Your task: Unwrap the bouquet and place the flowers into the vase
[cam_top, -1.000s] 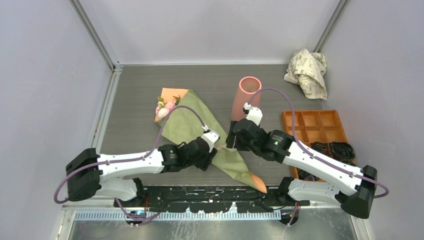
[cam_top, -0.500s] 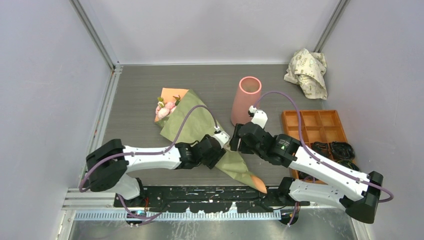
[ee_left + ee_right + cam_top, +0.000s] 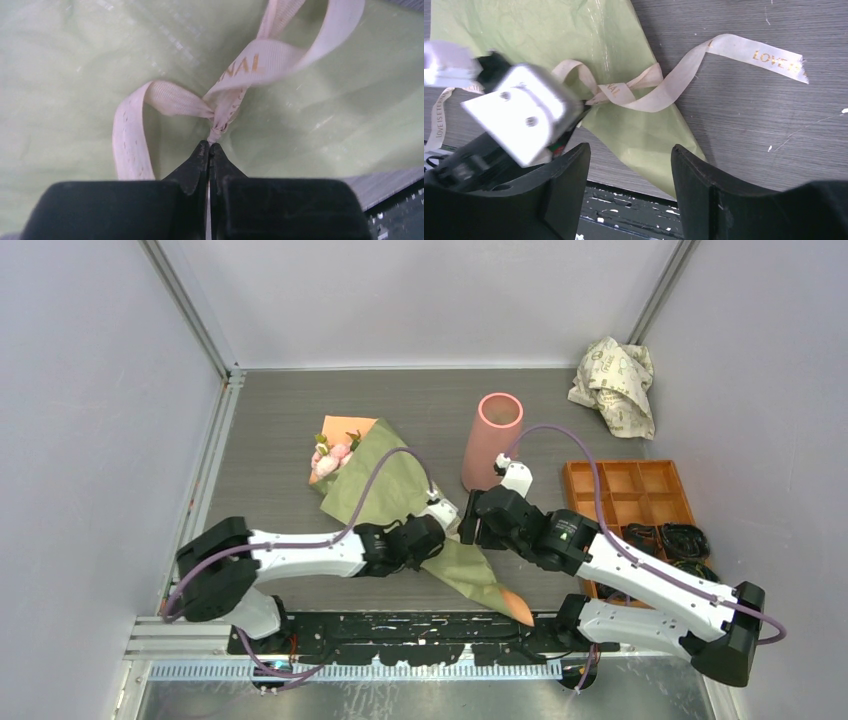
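On bench (image 3: pixel 270 440), bouquet (image 3: pixel 385 495) lies diag., wide end far-left, tip near-centre by arm bases; vase (image 3: pixel 490 445) stands upright to its right, apart. Far-right corner: crumpled paper (image 3: pixel 613 383); tray (image 3: pixel 625 478) nearer on right, coiled items (image 3: pixel 672 540) at its near edge. L gripper (image 3: pixel 209 147) at ribbon (image 3: pixel 235 90) knot on bouquet, R gripper (image 3: pixel 629 152) just right of it.

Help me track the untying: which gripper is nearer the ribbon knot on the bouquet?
Left. The left gripper is pinched shut on the ribbon knot at its base. The right gripper hangs open beside it, apart, over the bouquet at its narrow end.
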{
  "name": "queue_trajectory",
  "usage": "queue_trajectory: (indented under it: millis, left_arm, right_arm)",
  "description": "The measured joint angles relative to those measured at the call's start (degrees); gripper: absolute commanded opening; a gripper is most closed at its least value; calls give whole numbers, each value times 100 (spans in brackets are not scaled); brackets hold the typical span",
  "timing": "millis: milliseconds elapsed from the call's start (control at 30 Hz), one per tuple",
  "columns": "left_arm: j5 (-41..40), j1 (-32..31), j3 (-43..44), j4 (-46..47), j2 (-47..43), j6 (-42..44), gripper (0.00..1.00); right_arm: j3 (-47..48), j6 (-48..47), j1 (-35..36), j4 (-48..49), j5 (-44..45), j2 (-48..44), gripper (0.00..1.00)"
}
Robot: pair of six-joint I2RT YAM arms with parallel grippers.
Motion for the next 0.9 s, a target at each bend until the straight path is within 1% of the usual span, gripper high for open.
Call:
queue_trajectory:
  millis: [67,200,333,467,533,633,767,900]
  left_arm:
    - [-81,0,-221,-105,-420,-160,0]
    - [-275,-2,-680,-415,-1696,-474,0]
    - [-442,0,-973,-699,-2780,-710,0]
    - [-599,0,-1211,-1060,-3609,-909,0]
    - [-643,2,-1261,-1207,-3851,-957,0]
    - [-686,2,-1268,-1327,-3978,-990,1]
    - [-730,7,-1268,-1421,-3945,-997,0]
    - [-741,7,-1257,-1434,-3864,-992,0]
  right_arm:
    - [-13,0,15,57,-42,35,67]
    - [-20,7,120,203,-144,280,67]
    - [-9,11,365,382,-181,732,67]
    - [129,-20,671,422,-175,1274,67]
    - [289,-55,809,459,-164,1517,67]
    - [557,-164,1021,555,-109,1825,67]
    - [876,-306,1364,767,-46,2177,67]
    - [1003,-448,1506,984,-4,2450,66]
